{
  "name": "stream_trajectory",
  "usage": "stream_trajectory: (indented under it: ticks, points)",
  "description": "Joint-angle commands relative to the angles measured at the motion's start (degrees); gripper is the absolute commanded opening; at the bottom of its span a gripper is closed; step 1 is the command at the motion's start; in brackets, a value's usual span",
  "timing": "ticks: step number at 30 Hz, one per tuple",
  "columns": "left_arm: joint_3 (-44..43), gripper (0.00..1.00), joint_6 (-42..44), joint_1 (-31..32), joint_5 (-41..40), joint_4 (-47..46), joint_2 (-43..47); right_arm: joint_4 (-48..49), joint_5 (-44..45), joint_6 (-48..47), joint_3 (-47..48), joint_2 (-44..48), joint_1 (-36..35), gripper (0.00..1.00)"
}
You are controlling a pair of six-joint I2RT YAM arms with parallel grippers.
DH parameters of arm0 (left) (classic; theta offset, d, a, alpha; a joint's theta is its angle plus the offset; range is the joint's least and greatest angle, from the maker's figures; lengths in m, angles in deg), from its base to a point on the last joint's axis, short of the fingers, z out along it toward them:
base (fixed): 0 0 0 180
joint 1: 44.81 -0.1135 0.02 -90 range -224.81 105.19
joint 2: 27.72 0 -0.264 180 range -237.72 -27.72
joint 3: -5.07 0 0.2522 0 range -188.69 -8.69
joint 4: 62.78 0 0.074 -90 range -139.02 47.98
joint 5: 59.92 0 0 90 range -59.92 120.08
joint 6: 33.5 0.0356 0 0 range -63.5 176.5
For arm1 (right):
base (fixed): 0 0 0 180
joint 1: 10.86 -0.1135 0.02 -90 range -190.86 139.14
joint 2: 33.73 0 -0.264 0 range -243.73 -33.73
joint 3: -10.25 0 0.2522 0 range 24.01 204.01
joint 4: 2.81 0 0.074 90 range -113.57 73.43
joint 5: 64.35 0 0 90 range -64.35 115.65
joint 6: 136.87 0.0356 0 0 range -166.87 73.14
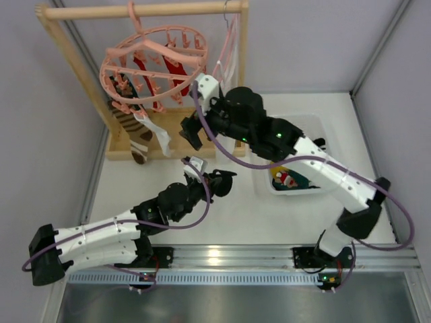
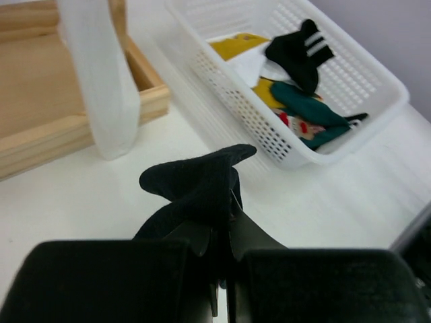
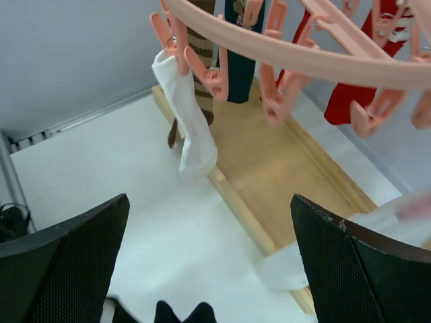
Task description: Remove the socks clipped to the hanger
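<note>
While the right arm is working up at the hanger [image 3: 303, 46], the left claw [image 2: 222, 225] is pinching a black sock [image 2: 195, 185] between closed jaws. It is hovering over the table [image 2: 337, 222], nearer the arm bases than the hanger and off to the hanger's right.

Risk, as I am judging it: the sock is bunching and only a fold is sitting in the grip. A quick swing could be shaking it loose short of the basket [image 2: 269, 134], which is lying further right of the hanger. Left arm is stretching low and nearly flat, wrist pointing toward the basket.

Right claw [image 3: 209, 198] is gaping wide and holding nothing, just beneath the hanger's rim. Socks are hanging from the pegs: a white sock [image 3: 192, 134] on one, red socks [image 3: 347, 101] farther round the ring.

Risk: the hanger is dangling free by its hook from the rail [image 1: 182, 9]. A pull on a clipped sock could be swinging or tipping the whole ring, or dragging the hook off, rather than opening the peg. Right arm is reaching far forward, elbow folding, wrist rising toward the ring.
</note>
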Motion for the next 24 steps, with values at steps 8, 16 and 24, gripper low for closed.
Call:
stream_trajectory:
  ticks: [8,16,24]
  points:
    - [-3.7,0.0,-3.5,1.8,14.4,-5.6,-5.0,-0.6,5.6,4.7,-24.2,32.5,-0.4,0.99]
    - [-19.5,0.0,-1.9,2.9,14.9,-7.0,-23.6,-6.7,22.2,10.7,-36.5,50.3,-0.4,0.99]
    - [-39.5,0.0,2.6,2.0,13.5,-6.8,-46.8,-11.8,29.9,13.7,-36.8,60.2,-0.4,0.99]
